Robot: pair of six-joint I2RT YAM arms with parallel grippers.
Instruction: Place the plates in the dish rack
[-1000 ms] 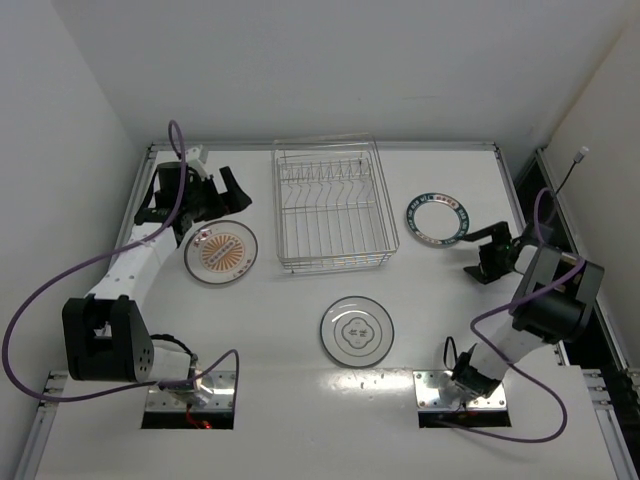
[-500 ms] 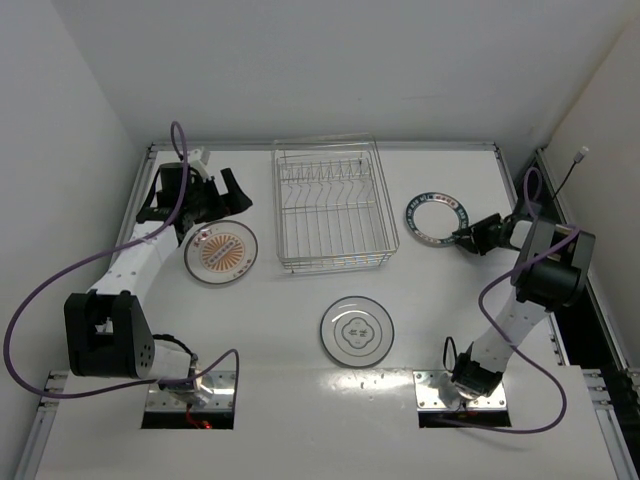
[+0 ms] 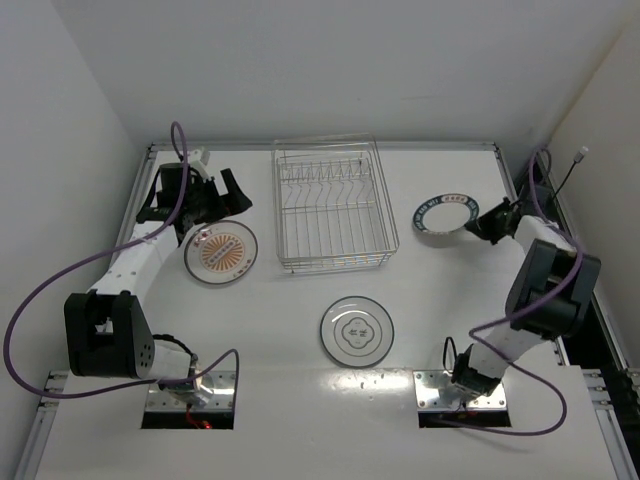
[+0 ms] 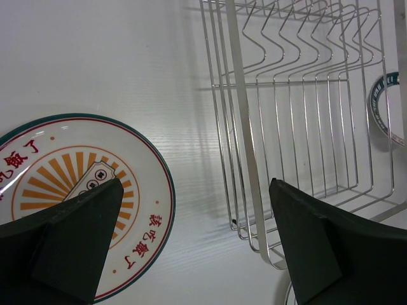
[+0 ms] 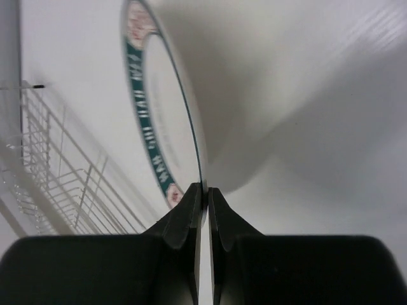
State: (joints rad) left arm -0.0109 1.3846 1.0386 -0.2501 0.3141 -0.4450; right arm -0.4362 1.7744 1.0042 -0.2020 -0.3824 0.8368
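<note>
An orange sunburst plate [image 3: 221,251] [image 4: 70,190] lies flat, left of the silver wire dish rack [image 3: 331,265] [image 4: 245,127]. My left gripper [image 3: 222,193] [image 4: 196,190] hangs open above that plate's rack-side edge, with nothing between its fingers. A white plate with a dark ring and a small motif [image 3: 357,332] lies at the near middle. A teal-ringed plate [image 3: 445,217] [image 5: 152,127] sits right of the rack, tilted up on its right side. My right gripper [image 3: 480,222] [image 5: 205,189] is shut on its right rim.
White walls close in the table on the left, back and right. Purple cables [image 3: 40,300] loop beside both arms. A metal rail [image 3: 512,185] runs along the right edge just behind my right gripper.
My right gripper shut on the teal-ringed plate's rim, moved back and up, and tipped the plate up. The left arm stayed still.
</note>
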